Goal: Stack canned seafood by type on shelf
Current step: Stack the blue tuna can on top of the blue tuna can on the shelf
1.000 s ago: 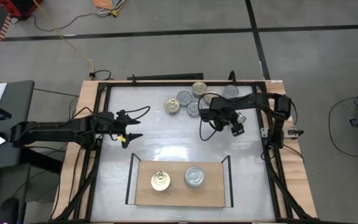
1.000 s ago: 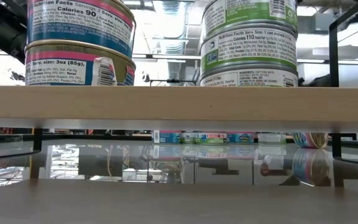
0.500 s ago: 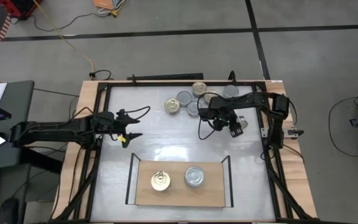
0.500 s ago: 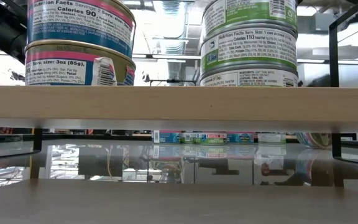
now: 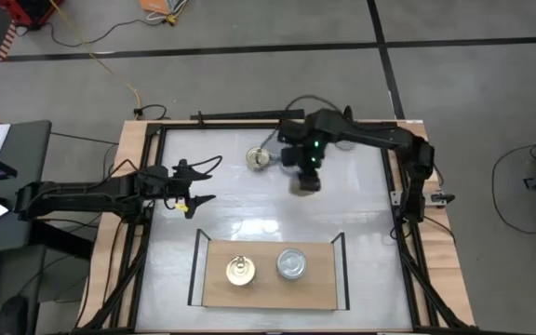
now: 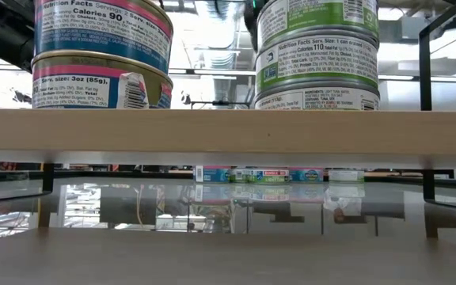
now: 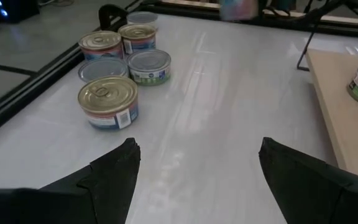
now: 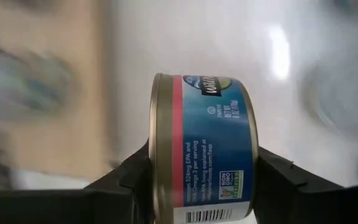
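Observation:
My right gripper (image 5: 305, 177) hangs above the table's far middle, shut on a gold-lidded can (image 8: 201, 149) with a pink and blue label. On the wooden shelf (image 5: 319, 290) at the near edge stand a gold-lidded stack (image 5: 241, 271) and a silver-lidded stack (image 5: 292, 263), each resting on its flat bottom. One loose gold-lidded can (image 5: 260, 159) shows at the far side, and several loose cans (image 7: 107, 102) stand there in the left wrist view. My left gripper (image 5: 196, 191) waits open at the table's left. My right gripper pinches the can between its two fingers, one on the gold lid face (image 8: 156, 155) and one on the opposite flat bottom (image 8: 253, 158). The fingers come from above, pointing steeply down. The can stands on edge, lifted clear of the table.
Black metal uprights (image 5: 194, 268) stand at both ends of the shelf. A black frame (image 5: 156, 140) and wooden border run round the white tabletop. Bare tabletop (image 5: 268, 214) lies between the loose cans and the shelf.
My right gripper has risen from the far right of the table and gone a short way left, tipping over to point down. The can that lay by it on the table is now lifted clear and carried along. The other cans have stayed put.

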